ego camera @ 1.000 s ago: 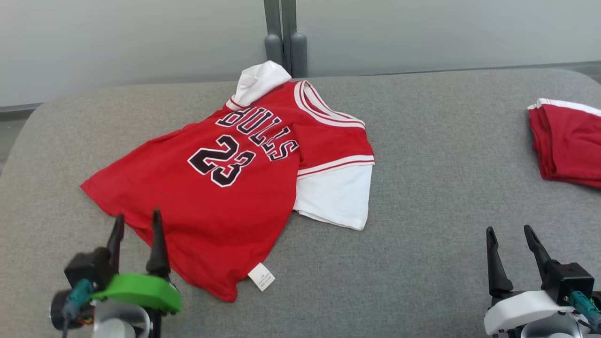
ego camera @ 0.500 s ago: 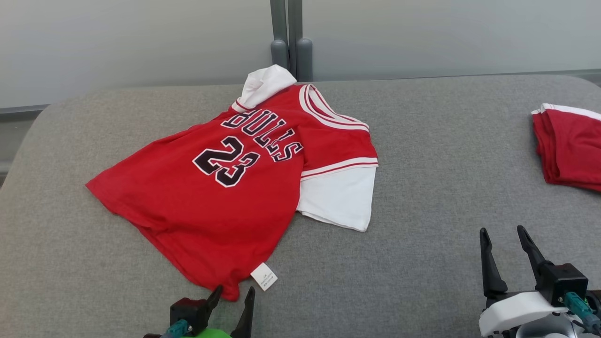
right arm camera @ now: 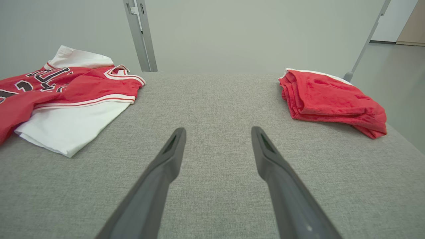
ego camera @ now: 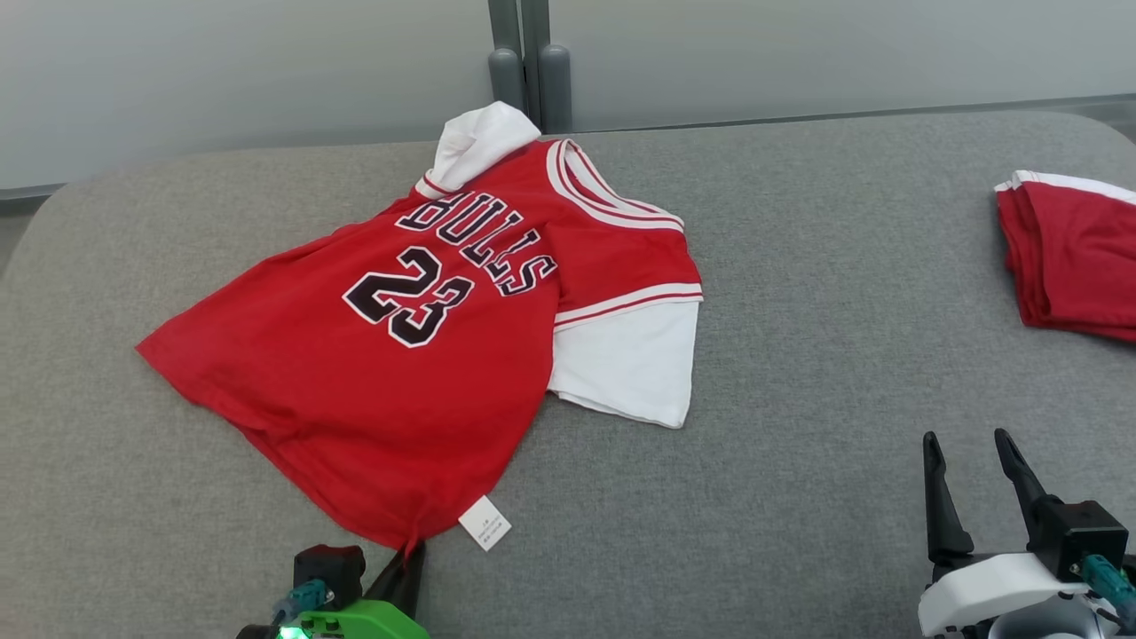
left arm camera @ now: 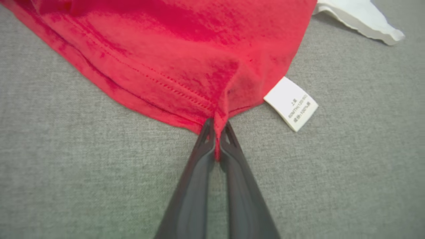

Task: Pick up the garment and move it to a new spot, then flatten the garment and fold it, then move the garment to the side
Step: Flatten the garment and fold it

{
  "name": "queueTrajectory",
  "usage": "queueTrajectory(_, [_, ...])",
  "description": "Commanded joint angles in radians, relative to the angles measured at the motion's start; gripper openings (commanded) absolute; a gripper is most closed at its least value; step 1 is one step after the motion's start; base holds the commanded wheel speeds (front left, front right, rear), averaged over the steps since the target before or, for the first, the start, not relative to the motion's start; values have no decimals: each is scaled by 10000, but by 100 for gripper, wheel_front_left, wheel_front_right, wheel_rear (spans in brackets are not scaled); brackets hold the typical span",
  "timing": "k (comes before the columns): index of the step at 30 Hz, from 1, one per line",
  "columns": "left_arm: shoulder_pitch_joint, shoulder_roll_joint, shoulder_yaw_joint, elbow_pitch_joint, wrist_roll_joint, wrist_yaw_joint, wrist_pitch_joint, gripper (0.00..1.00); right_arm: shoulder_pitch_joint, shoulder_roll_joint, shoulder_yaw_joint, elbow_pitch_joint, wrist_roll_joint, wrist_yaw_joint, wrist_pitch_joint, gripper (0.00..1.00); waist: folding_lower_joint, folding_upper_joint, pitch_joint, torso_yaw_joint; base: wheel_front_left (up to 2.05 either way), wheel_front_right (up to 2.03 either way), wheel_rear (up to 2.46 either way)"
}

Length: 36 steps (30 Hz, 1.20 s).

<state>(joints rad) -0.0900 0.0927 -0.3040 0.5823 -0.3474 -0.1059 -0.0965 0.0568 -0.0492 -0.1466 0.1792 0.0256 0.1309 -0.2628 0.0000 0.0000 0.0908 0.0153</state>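
The garment is a red jersey with "BULLS 23" in black and white sleeves, spread on the grey padded surface left of centre. Its near hem corner is pinched between the fingers of my left gripper, which is shut on it at the bottom of the head view. A white care label lies just right of that corner. My right gripper rests open at the lower right over bare fabric, well apart from the garment.
A folded red cloth with white trim lies at the right edge of the surface. Grey posts and a pale wall stand behind the far edge. Bare grey surface stretches between the two garments.
My left gripper moved right along the hem to the near corner and shut on it. The right arm stayed put. The head view shifted slightly.
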Motion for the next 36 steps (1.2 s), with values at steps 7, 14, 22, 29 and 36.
queueTrajectory(7, [1175,937,420,-1572,-689,168,1020,0,113,-26,27,19,166,-4,-26,100,0,0,-185,589,0,0,0])
queueTrajectory(14, [2031,1244,-121,-3855,-1122,60,3221,100,-152,-35,227,36,225,-4,-28,100,0,0,0,362,0,0,0])
queueTrajectory(22, [976,963,-1254,-7105,-558,10,4310,100,-401,-28,293,-23,263,-4,-26,100,0,0,457,-621,0,0,0])
queueTrajectory(29, [-1300,593,-1912,-5295,21,-96,4631,100,-751,-28,499,-99,463,-4,-26,100,0,0,995,-1763,0,0,0])
queueTrajectory(36, [-3314,522,-2607,-2349,691,-200,4052,100,-929,-21,632,-21,692,-4,-26,100,0,0,1403,-2542,0,0,0])
